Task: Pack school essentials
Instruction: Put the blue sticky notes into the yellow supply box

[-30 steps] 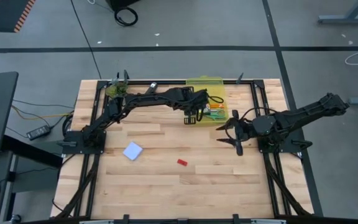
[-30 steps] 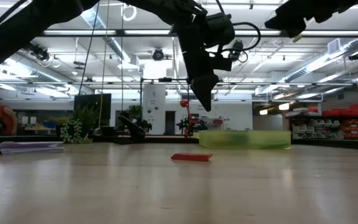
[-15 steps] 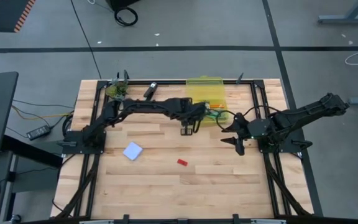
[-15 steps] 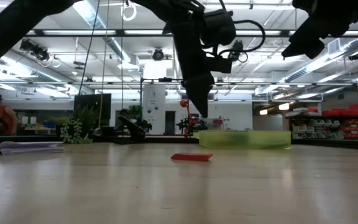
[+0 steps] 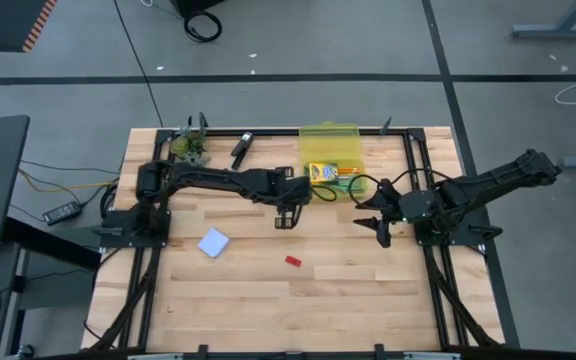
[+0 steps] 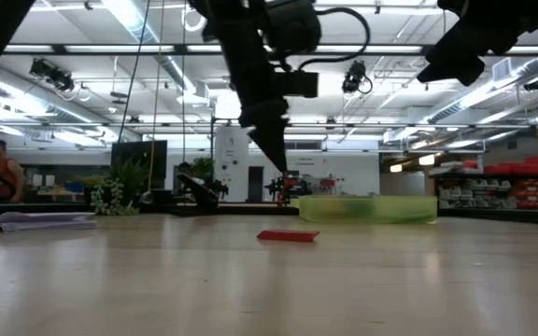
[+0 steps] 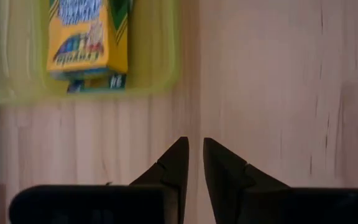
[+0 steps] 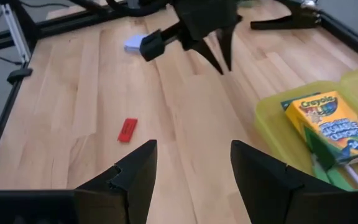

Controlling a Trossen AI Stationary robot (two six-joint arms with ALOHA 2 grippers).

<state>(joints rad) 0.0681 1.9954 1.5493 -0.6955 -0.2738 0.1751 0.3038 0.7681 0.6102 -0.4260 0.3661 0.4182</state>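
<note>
On the pale plank bench [image 5: 238, 290], a translucent yellow-green tray [image 5: 320, 192] holds the glossy yellow-green crayon box [image 5: 322, 171], lying flat inside it. The left gripper [image 5: 285, 218] hangs just beside the tray over bare wood, its tapered dark fingers [image 7: 174, 163] nearly together and holding nothing. The right gripper [image 5: 378, 220], fingers apart and empty, waits beside the tray's other side, while the flat tiny red piece [image 5: 292, 261] and light-blue square pad [image 5: 213, 243] lie well apart from the tray.

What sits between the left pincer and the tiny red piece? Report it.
Nothing: in the high view only bare wood separates the left pincer, nearly closed and empty, from the tiny red piece. The right wrist view shows the same bare stretch.
</note>
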